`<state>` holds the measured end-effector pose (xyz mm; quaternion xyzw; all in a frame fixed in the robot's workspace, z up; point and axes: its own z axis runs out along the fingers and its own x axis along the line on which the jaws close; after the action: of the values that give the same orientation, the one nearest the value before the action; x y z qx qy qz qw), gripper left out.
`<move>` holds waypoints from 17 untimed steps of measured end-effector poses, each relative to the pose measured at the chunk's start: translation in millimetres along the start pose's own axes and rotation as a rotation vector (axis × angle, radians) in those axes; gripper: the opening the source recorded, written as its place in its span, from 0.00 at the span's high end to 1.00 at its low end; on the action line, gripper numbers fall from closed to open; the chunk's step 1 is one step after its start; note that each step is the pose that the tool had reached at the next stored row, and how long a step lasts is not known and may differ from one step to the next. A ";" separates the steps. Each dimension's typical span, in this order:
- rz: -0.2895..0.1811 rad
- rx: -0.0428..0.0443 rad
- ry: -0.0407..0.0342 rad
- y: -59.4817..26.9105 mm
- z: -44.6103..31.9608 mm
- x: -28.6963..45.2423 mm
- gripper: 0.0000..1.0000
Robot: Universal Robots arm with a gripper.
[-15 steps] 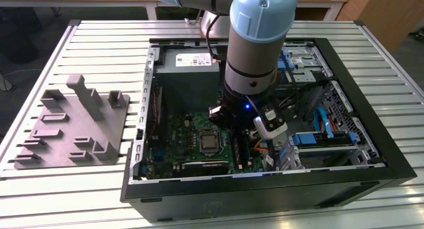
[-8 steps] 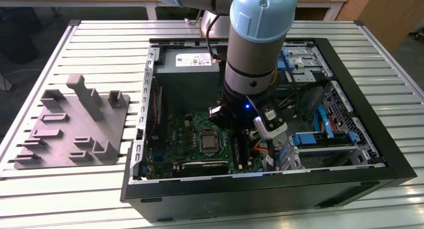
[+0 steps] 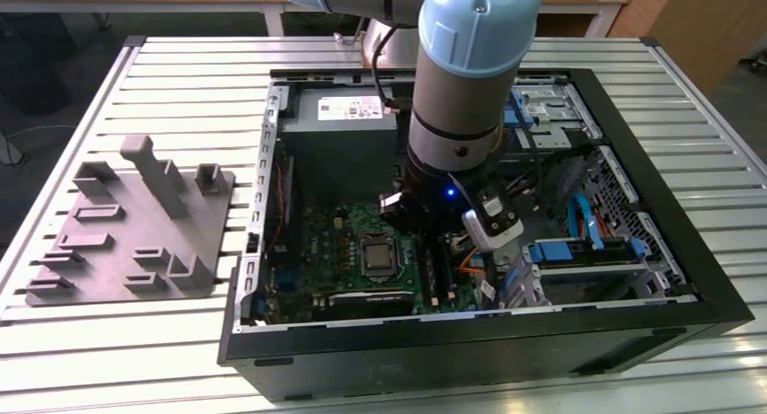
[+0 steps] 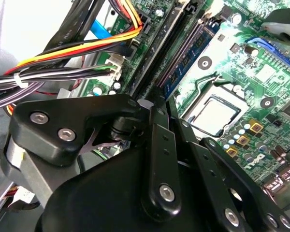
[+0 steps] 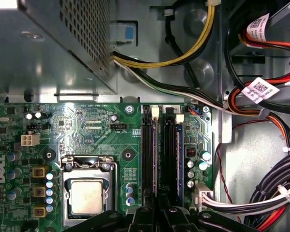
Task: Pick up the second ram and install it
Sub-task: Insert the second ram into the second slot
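Note:
The second ram (image 4: pixel 193 53) is a dark-blue stick standing upright in a slot on the green motherboard (image 4: pixel 261 72). In the first wrist view the second ram (image 5: pixel 180 145) shows edge-on, beside two black slots (image 5: pixel 148 145). My gripper (image 4: pixel 159 104) has its black fingers drawn together, shut. Their tips sit right at the stick's near end, and nothing shows between them. In the exterior view my gripper (image 3: pixel 419 221) reaches down inside the open computer case (image 3: pixel 647 279), above the motherboard (image 3: pixel 348 243). My gripper's fingers (image 5: pixel 145 220) hang over the slots.
A grey stepped fixture (image 3: pixel 132 225) lies on the slatted table at the exterior view's left. The processor socket (image 5: pixel 89 195) sits beside the slots. Bundled cables (image 5: pixel 270 193) run close to the slots, and the metal power supply (image 5: pixel 48 48) stands at the board's far end.

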<state>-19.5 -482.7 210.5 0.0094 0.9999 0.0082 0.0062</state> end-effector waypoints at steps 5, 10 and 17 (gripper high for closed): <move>-0.004 0.0010 0.0002 0.0 0.0 -0.1 0.86; -0.019 0.0018 0.0010 0.0 0.4 -0.6 0.86; -0.020 0.0023 0.0012 -0.1 5.2 -0.6 0.86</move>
<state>-18.8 -482.8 205.3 -0.0003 1.0000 0.0070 0.0057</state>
